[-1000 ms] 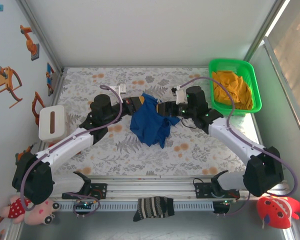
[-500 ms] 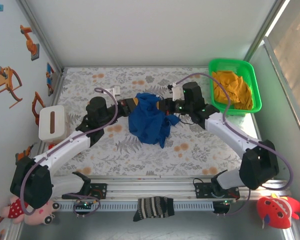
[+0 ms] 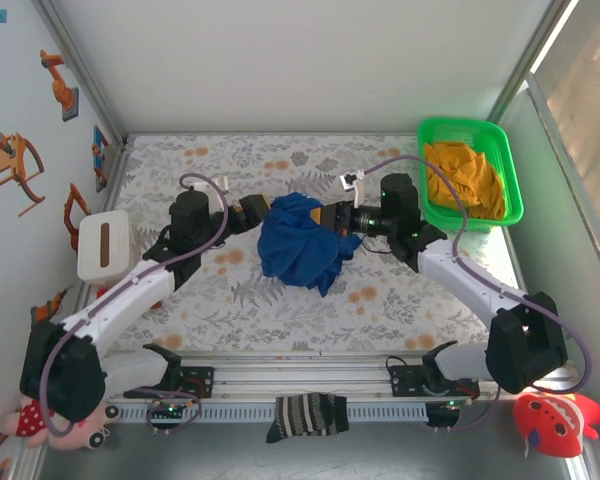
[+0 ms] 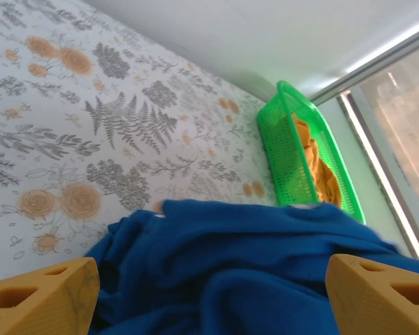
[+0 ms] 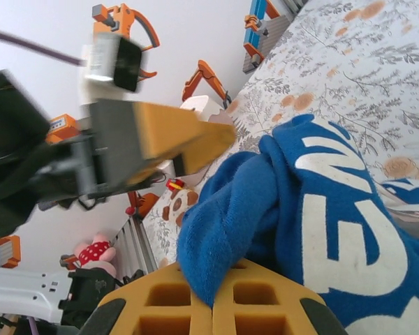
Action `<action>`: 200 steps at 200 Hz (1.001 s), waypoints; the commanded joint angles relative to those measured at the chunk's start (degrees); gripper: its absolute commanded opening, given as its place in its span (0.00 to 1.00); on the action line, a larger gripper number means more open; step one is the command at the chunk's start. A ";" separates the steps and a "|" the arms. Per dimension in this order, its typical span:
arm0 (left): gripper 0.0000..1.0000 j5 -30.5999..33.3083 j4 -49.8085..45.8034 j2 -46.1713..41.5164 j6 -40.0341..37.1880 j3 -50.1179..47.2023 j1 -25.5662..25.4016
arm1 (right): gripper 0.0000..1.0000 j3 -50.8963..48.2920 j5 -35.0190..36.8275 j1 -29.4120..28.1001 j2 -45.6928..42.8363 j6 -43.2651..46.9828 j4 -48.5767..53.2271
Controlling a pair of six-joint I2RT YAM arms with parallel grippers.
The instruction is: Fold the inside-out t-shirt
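My flower-patterned table (image 3: 400,300) carries a crumpled royal-blue cloth t-shirt (image 3: 298,250) mid-surface, a green plastic basket (image 3: 460,126) at its far right corner, and a white box (image 3: 115,255) at its left edge.

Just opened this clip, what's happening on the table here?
Two robot arms are working on a crumpled blue t-shirt in the middle of the floral table. The right gripper is shut on a fold at the shirt's right side. The left gripper stands open at the shirt's left side, gripping nothing. The shirt is bunched in a heap, not yet folded.
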State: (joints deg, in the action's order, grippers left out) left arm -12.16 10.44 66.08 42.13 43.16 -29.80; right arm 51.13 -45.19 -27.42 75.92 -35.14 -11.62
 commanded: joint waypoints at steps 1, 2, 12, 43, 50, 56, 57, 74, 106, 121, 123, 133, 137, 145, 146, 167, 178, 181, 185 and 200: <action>0.83 6.08 -3.44 -6.21 -0.56 0.00 -4.72 | 0.00 -1.02 -1.75 0.51 0.81 -3.07 -7.29; 0.83 6.31 -3.55 -6.26 -0.51 0.00 -4.99 | 0.00 -1.07 -1.79 0.52 0.81 -3.13 -7.33; 0.81 7.74 -4.33 -7.01 -0.43 0.32 -6.74 | 0.00 -1.60 -1.66 0.52 1.33 -3.63 -8.13; 0.72 10.91 -9.01 -3.58 -5.28 5.21 -11.17 | 0.00 -3.25 -1.44 0.52 2.45 -5.43 -11.23; 0.71 11.45 -10.31 -2.06 -6.83 6.88 -11.78 | 0.00 -3.55 -1.35 0.52 2.56 -5.72 -11.63; 0.70 11.64 -11.08 -0.79 -8.14 8.17 -12.32 | 0.00 -3.72 -1.39 0.52 2.64 -5.94 -11.88; 0.70 11.64 -11.20 -0.61 -8.39 8.43 -12.40 | 0.00 -3.74 -1.39 0.52 2.65 -5.97 -11.91; 0.70 13.53 -13.85 2.94 -12.06 12.29 -13.82 | 0.00 -4.09 -1.28 0.50 2.68 -6.17 -12.20; 0.69 13.79 -16.59 8.04 -16.17 15.22 -14.32 | 0.00 -4.06 -0.94 0.51 2.23 -5.74 -11.31; 0.68 13.30 -16.61 9.10 -16.79 14.82 -14.65 | 0.00 -3.85 -0.71 0.52 1.95 -5.22 -10.48; 0.68 13.24 -16.62 9.14 -16.83 14.73 -14.77 | 0.00 -3.81 -0.75 0.52 1.95 -5.10 -10.43; 0.68 13.80 -16.64 9.65 -16.95 14.18 -14.92 | 0.00 -3.71 -0.59 0.50 1.80 -4.71 -9.80; 0.67 14.13 -16.75 9.88 -16.86 13.88 -14.96 | 0.00 -3.66 -0.55 0.48 1.78 -4.53 -9.58; 0.67 14.53 -16.59 10.18 -16.74 13.35 -14.95 | 0.00 -3.50 -0.52 0.52 1.67 -4.42 -9.28; 0.67 14.58 -16.55 10.24 -16.73 13.31 -14.94 | 0.00 -3.45 -0.52 0.52 1.63 -4.42 -9.29; 0.65 13.83 -16.32 12.12 -16.93 12.98 -15.00 | 0.00 -3.15 -0.44 0.48 1.43 -4.42 -8.96; 0.63 13.15 -16.41 13.56 -17.05 13.35 -15.03 | 0.00 -3.06 -0.42 0.52 1.27 -4.33 -8.74; 0.61 13.00 -16.45 13.95 -17.13 13.46 -15.02 | 0.00 -3.10 -0.43 0.50 1.25 -4.28 -8.69; 0.59 13.02 -16.55 14.50 -17.17 13.68 -15.08 | 0.00 -3.10 -0.43 0.52 1.22 -4.41 -8.64; 0.34 12.97 -17.08 16.48 -17.64 14.63 -15.10 | 0.00 -3.06 -0.20 0.52 0.80 -4.33 -8.57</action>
State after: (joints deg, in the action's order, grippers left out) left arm 1.39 -5.04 79.77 26.50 56.66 -44.60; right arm 47.05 -45.58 -27.11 78.63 -40.49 -19.77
